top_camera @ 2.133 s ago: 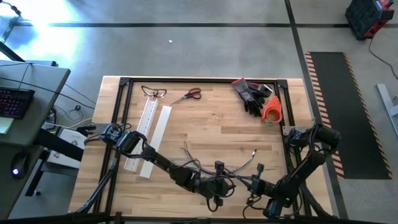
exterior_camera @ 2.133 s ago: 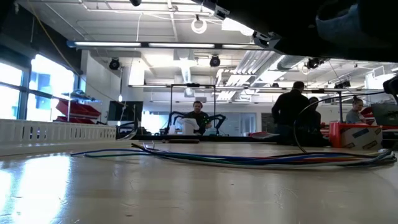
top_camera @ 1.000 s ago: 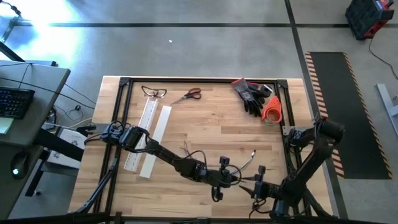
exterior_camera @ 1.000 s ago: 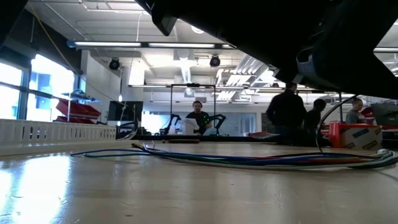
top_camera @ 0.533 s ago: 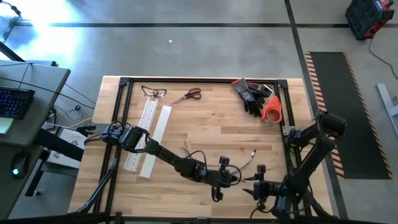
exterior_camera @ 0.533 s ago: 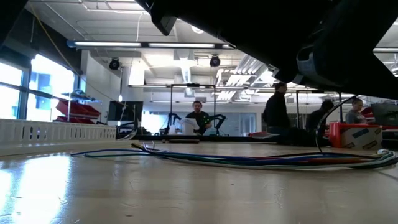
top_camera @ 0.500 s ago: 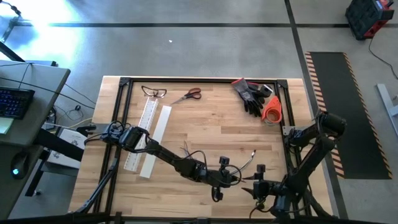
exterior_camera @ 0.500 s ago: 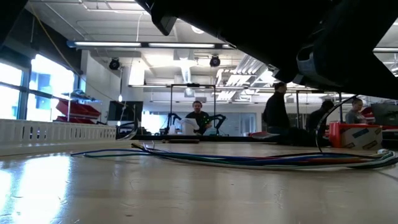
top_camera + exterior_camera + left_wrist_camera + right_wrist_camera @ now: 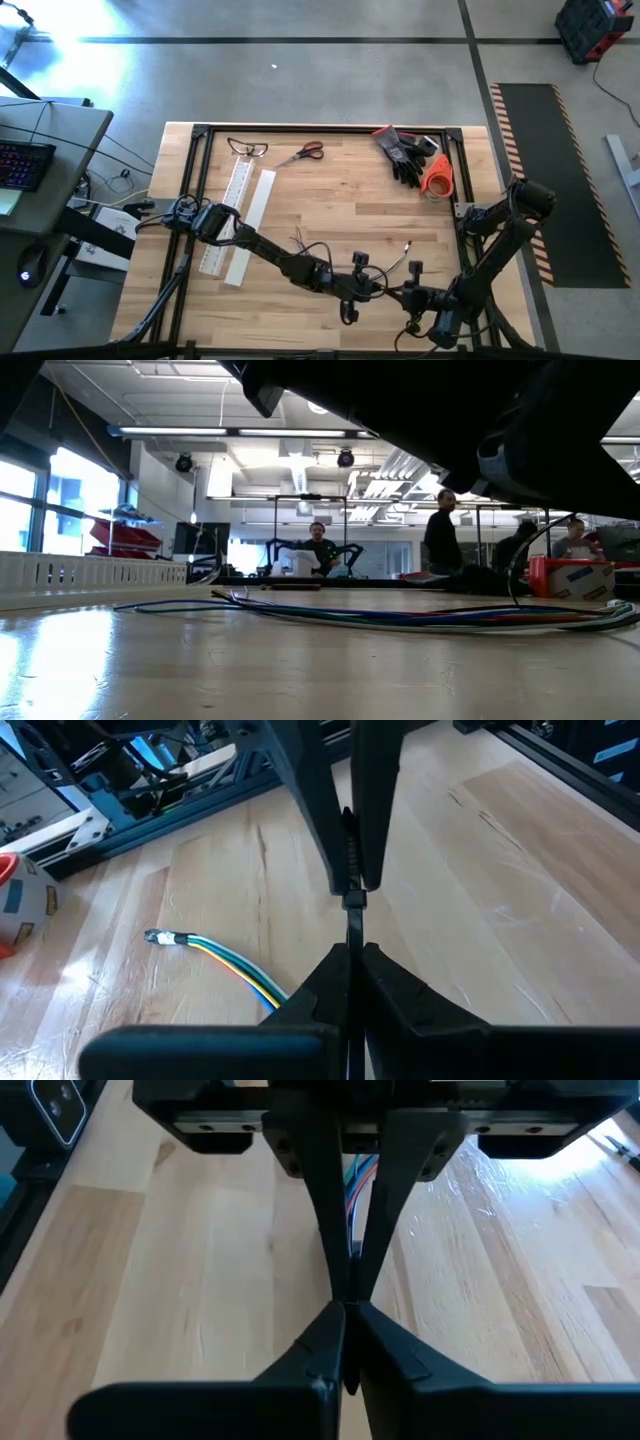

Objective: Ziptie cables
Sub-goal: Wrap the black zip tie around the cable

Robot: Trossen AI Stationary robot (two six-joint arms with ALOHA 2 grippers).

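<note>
The cables [image 9: 398, 258] lie loose on the wooden table near its front middle. They also show in the low view [image 9: 400, 616], the left wrist view [image 9: 225, 958] and the right wrist view [image 9: 360, 1170]. My left gripper [image 9: 378, 290] and my right gripper [image 9: 396, 294] meet tip to tip just in front of the cables. Both are shut on a thin black zip tie [image 9: 352, 915] held between them. My left gripper pinches one end of the zip tie [image 9: 351, 932] between its two fingertips. It comes level from the table's left, along the strip. The strip is held off the table. My right gripper pinches the strip's other end [image 9: 352, 898] between its two fingertips [image 9: 368, 860]. It comes level from the table's right, along the strip. Its own fingers hide the place of contact in the right wrist view.
A white slotted channel [image 9: 238, 195] and a white bar [image 9: 255, 215] lie at the left. Safety glasses [image 9: 247, 148] and scissors [image 9: 303, 153] lie at the far edge. Black gloves [image 9: 405, 155] and an orange tape roll [image 9: 437, 175] lie far right. People stand in the room beyond.
My right gripper has moved a little toward the table's left, up to my left gripper's tips. The cables have stayed where they were.
</note>
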